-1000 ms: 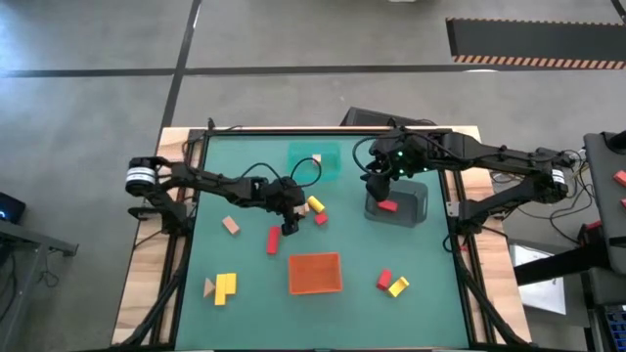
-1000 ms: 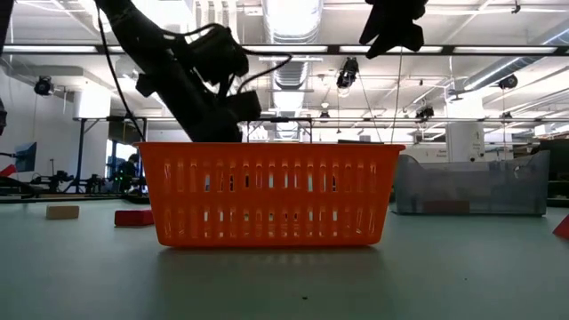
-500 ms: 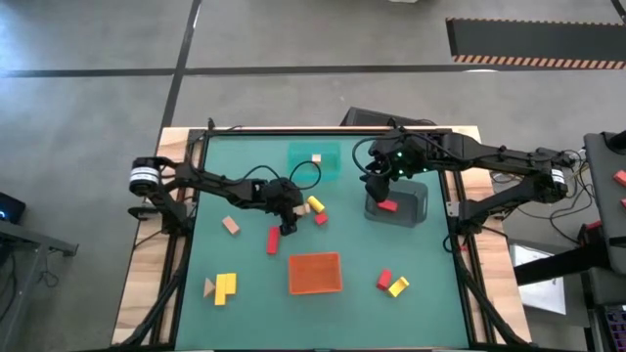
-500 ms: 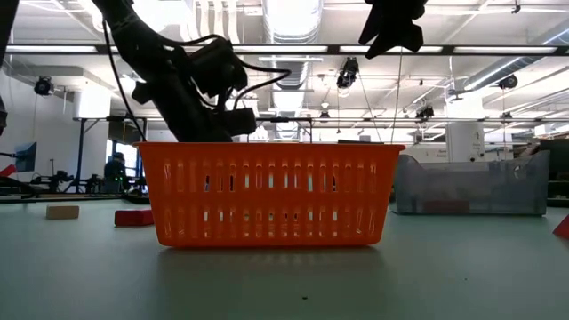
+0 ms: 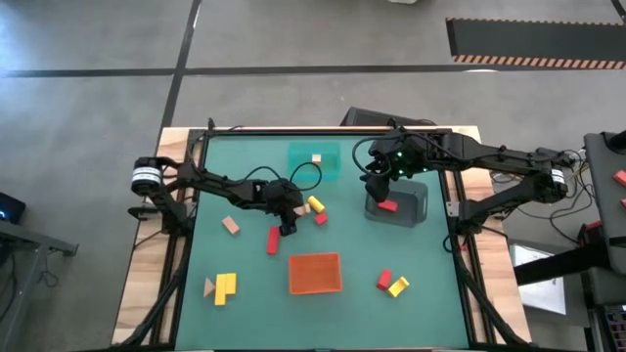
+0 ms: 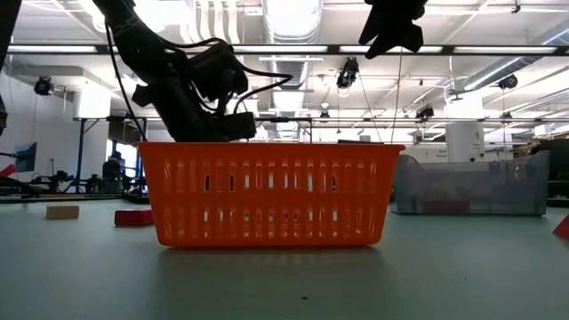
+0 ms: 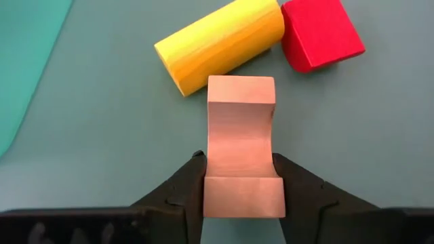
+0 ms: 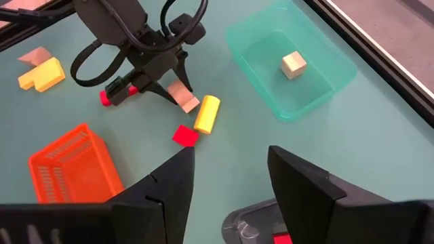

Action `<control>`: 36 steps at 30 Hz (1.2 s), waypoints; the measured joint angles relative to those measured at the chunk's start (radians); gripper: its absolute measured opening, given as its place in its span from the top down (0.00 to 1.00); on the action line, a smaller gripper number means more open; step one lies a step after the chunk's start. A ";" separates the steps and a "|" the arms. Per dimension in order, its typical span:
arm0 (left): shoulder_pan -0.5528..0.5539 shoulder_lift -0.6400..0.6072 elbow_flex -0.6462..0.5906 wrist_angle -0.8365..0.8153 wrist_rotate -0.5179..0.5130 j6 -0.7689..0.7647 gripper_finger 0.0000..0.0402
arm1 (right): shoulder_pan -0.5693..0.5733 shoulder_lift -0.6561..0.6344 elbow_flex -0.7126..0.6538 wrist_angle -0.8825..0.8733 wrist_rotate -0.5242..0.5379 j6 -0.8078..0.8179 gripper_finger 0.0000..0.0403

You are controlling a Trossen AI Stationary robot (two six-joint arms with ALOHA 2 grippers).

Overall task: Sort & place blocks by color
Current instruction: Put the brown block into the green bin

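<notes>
Fingers of the left gripper (image 7: 239, 177) pinched a tan block (image 7: 242, 146) from both sides, low over the green table (image 5: 245, 303) near its middle. We saw that the block was a plain bridge-like piece with a curved notch, lying just beside a yellow cylinder (image 7: 220, 45) and a red block (image 7: 321, 35). We found the right gripper (image 8: 227, 166) spread, hovering over the grey tray (image 5: 416, 200).

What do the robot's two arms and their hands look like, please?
Both arms are dark and slender, with loose black cables looping along them. The left arm has a white band near its base. Green lights glow near the right hand. Each hand has two dark, wedge-shaped fingers.
</notes>
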 joint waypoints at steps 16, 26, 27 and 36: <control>0.017 -0.214 0.195 -0.341 0.003 0.023 0.68 | 0.000 0.000 0.000 0.000 0.025 0.000 0.56; 0.123 -0.209 0.517 -0.610 0.002 0.148 0.67 | 0.000 0.000 0.000 -0.001 0.025 0.007 0.56; 0.137 -0.202 0.544 -0.613 0.002 0.159 0.67 | 0.000 0.000 0.000 -0.001 0.025 0.008 0.56; 0.270 -0.128 0.648 -0.600 0.000 0.158 0.67 | 0.000 0.000 0.000 -0.002 0.025 0.027 0.56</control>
